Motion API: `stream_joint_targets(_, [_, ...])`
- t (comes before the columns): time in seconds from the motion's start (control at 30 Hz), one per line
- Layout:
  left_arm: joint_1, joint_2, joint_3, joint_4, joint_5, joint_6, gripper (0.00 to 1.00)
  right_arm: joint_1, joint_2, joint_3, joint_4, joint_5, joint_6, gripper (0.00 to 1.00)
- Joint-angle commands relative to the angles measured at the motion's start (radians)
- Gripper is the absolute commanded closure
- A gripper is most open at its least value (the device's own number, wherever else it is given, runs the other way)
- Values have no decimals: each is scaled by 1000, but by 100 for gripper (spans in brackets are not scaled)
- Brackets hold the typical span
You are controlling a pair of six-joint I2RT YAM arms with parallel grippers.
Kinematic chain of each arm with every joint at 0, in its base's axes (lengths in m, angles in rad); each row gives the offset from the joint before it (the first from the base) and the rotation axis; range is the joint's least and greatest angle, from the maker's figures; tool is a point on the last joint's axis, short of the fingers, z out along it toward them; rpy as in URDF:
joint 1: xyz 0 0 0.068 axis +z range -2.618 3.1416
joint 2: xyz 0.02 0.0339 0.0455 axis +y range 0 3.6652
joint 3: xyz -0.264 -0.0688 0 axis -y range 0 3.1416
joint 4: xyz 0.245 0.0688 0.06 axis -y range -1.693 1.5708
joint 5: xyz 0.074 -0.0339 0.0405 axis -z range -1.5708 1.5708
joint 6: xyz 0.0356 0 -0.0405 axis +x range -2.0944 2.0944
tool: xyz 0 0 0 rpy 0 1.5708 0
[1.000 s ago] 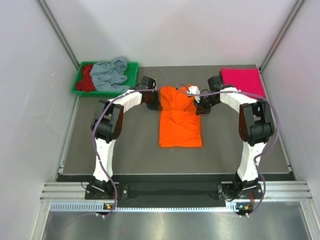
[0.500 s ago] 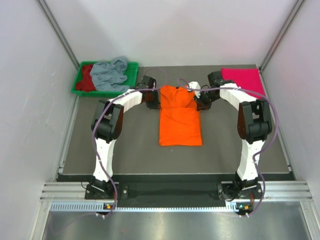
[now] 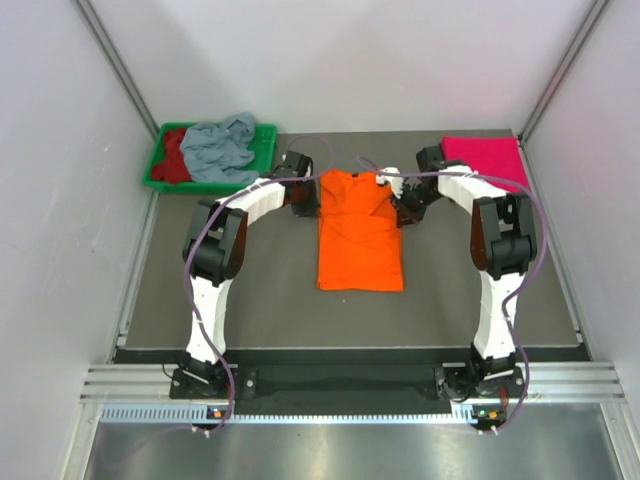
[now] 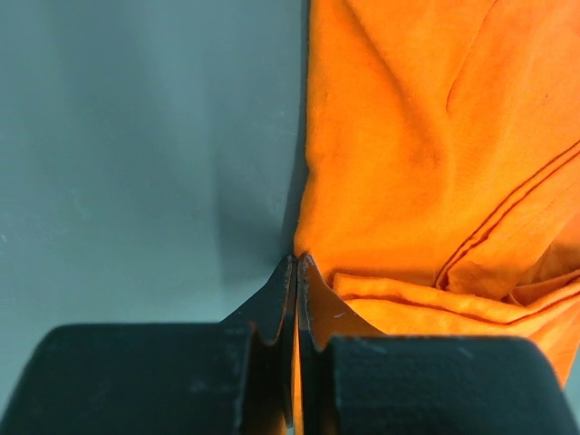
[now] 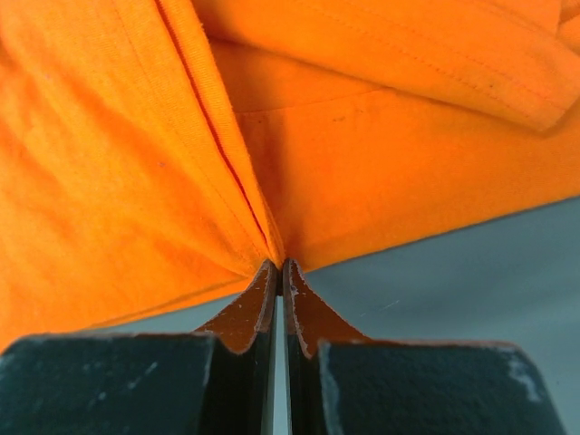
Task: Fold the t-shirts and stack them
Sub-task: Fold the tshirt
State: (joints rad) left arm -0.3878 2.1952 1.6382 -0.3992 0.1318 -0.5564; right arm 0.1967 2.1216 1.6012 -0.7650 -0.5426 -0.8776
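The bright orange t-shirt [image 3: 360, 235] lies lengthwise in the middle of the table, its near part folded into a narrow rectangle. My left gripper [image 3: 311, 196] is shut on its left edge near the far end; the left wrist view shows orange cloth [image 4: 426, 136] pinched in the tips of that gripper [image 4: 297, 259]. On the right edge, my right gripper [image 3: 401, 200] is also shut, and creases in the cloth [image 5: 136, 136] run into its closed tips [image 5: 279, 265]. A magenta pink t-shirt [image 3: 487, 160] lies folded at the far right corner.
A green tray [image 3: 264, 148] at the far left corner holds a crumpled grey-blue t-shirt [image 3: 220, 150] and a dark red one [image 3: 175, 155]. White walls stand close on the left, right and far sides. Bare dark mat surrounds the orange shirt.
Both grippers have drawn the far end of the orange shirt a little farther back and outward. The bunched cloth there now lies flatter.
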Motion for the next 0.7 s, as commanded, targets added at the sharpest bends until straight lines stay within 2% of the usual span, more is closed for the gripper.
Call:
stream_joint_targets(0.0, [10,37,-5,-44,-112,10,100,-22,18,49,-3,9,5,100])
stream_joint_targets(0.17, [9,31,-5,-43,-123,9,100,-22,32,68,6,26,28,100])
stream_joint_targets(0.23, [9,29,0,-41,-123,9,100,-20,28,80,7,26,43,96])
stream_joint_targets(0.3, [10,28,18,-41,-101,18,100,-16,17,92,10,23,58,87])
stream_joint_targets(0.37, [9,20,50,-59,-75,29,99,-5,5,95,15,17,77,84])
stream_joint_targets(0.4, [9,12,60,-66,-57,33,92,-2,-15,95,19,20,86,81])
stream_joint_targets(0.43, [9,5,77,-70,-49,39,73,1,-28,91,50,39,127,81])
stream_joint_targets(0.47, [9,-20,83,-78,-47,44,68,3,-44,82,78,58,159,80])
stream_joint_targets(0.53, [10,-51,94,-82,-38,61,62,1,-103,45,160,113,256,79])
stream_joint_targets(0.67, [12,-136,84,-108,-17,81,58,1,-210,-1,245,208,428,74])
